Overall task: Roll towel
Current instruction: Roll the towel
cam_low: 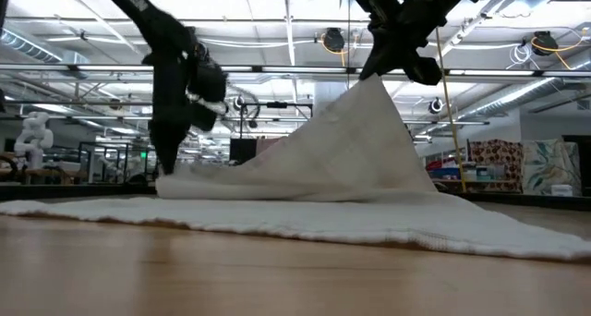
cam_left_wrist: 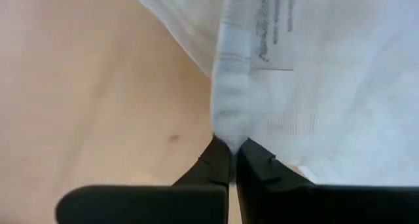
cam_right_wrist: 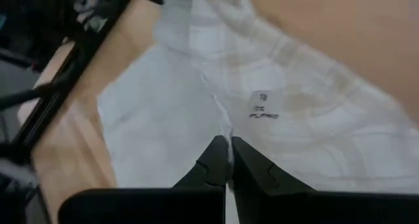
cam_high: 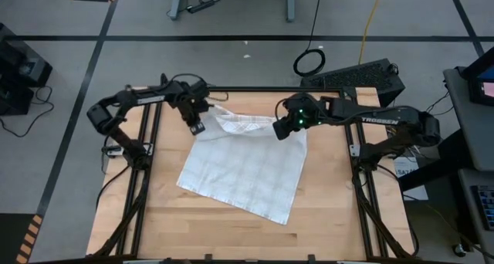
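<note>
The white towel with thin grey check lines lies spread on the wooden table, its far edge raised. My left gripper is shut on the towel's far left corner, low by the tabletop. My right gripper is shut on the far right corner, lifted well above the table, as the low view shows. The cloth slopes down from that peak to the flat part. My left gripper pinches the towel's far left corner between its two fingers, coming from above. The corner is bunched at the fingertips and sits close to the table. My right gripper pinches the towel's far right corner between its two fingers, pointing down. The corner is lifted clear, and the cloth hangs below it in a tent shape with its near part on the table.
Black frame rails run along the table's left and right sides. Bare wood lies at the near side of the table. A cable coil lies on the floor behind the table.
</note>
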